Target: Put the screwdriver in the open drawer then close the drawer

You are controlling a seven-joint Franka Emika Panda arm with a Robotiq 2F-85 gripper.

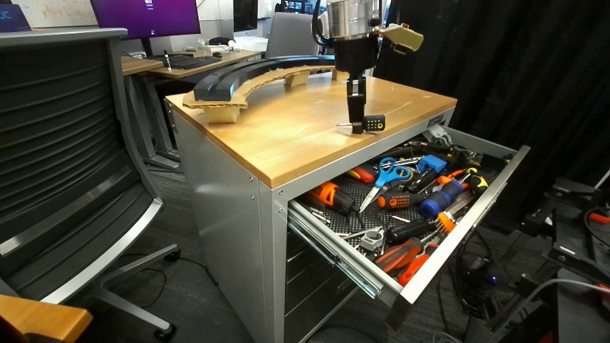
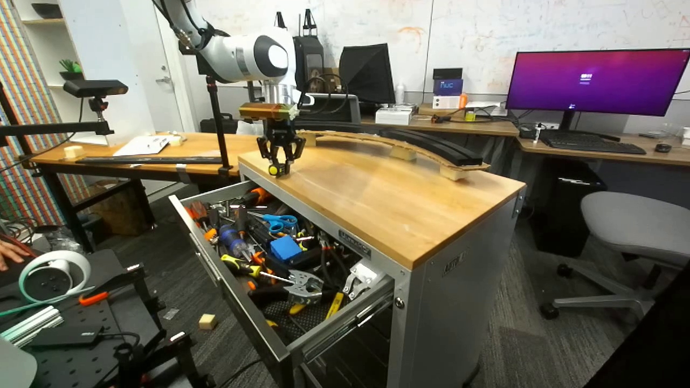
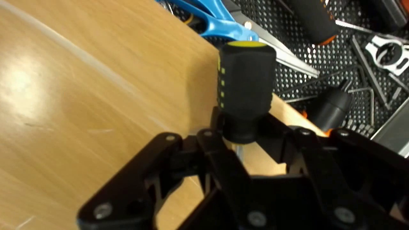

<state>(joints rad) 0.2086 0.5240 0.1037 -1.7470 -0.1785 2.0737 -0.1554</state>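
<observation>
The table (image 1: 286, 131) is ending in a straight front edge over the drawer (image 1: 464, 224), which is standing pulled out and crowded within its grey rims, and open wood is stretching between the curved black strip (image 2: 426, 141) and the tool (image 3: 242, 131). The tool is clasping the screwdriver (image 3: 247, 80) near that edge, the stubby black handle showing yellow dots and a round yellow end, the metal shaft poking out beyond the grip; contact with the table is not showing clearly.
</observation>
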